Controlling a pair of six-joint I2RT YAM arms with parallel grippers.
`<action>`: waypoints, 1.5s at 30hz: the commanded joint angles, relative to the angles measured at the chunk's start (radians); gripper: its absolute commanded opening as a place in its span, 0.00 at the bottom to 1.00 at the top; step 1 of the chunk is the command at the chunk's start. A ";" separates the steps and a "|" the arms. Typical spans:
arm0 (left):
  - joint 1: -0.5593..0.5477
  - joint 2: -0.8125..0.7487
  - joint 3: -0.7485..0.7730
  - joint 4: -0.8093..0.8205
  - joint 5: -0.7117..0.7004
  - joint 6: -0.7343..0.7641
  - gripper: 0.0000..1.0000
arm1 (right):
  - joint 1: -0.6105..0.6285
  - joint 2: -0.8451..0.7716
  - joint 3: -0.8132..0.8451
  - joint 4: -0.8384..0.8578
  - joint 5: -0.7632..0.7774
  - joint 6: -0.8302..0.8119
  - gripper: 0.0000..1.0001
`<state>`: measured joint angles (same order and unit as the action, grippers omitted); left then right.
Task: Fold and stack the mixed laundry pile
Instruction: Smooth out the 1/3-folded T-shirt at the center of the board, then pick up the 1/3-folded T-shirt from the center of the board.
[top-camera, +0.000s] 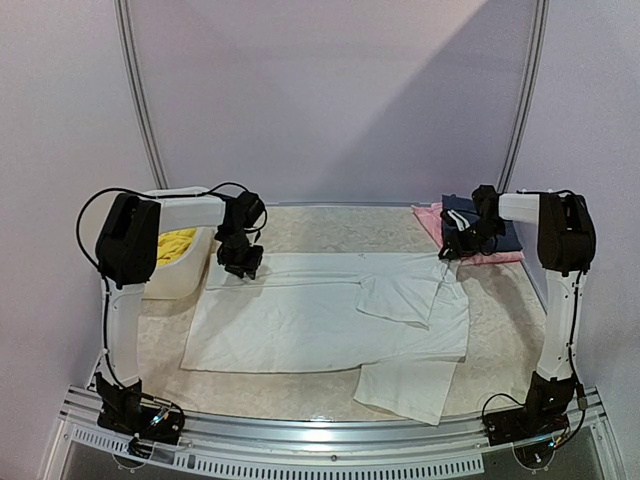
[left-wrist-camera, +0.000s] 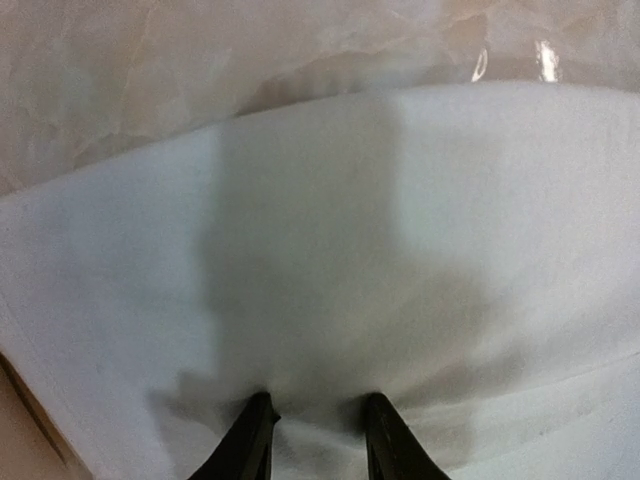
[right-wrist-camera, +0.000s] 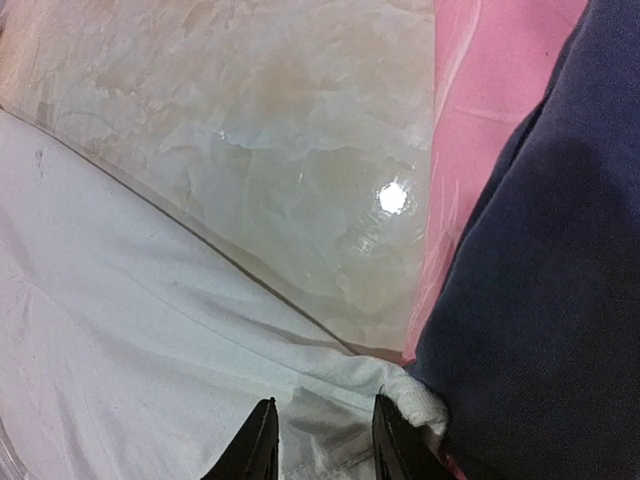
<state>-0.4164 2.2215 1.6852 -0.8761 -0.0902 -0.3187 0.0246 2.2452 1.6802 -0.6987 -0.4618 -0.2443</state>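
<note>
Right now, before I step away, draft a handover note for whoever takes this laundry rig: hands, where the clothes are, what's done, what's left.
Hands: left hand and right hand are both at the far edge of the white T-shirt, one at either end.
Shirt lies spread on the table, only partly folded.
The yellow shorts sit in the white basket, far left.
A navy cloth lies on a pink cloth, far right.
Left: finish folding shirt, fold shorts, stack.

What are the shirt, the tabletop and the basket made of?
The shirt: soft matte white knit, probably cotton; it wrinkles and lies limp.
The tabletop: glossy marble-patterned surface, perhaps laminate or film; it mirrors a lamp glare.
The basket: smooth white, likely plastic; too small to be sure.
</note>
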 joint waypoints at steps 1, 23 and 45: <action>0.015 -0.022 -0.026 -0.056 -0.037 0.032 0.33 | -0.016 -0.030 -0.026 -0.102 0.024 0.047 0.33; -0.153 -0.411 -0.051 -0.101 -0.165 0.104 0.36 | 0.343 -0.965 -0.720 -0.422 -0.100 -0.709 0.47; -0.154 -0.589 -0.248 -0.091 -0.253 0.032 0.36 | 1.234 -1.053 -1.024 -0.160 0.385 -0.642 0.39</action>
<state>-0.5659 1.6855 1.4734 -0.9581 -0.3046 -0.2672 1.2007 1.1744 0.6716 -0.9569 -0.1303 -0.9024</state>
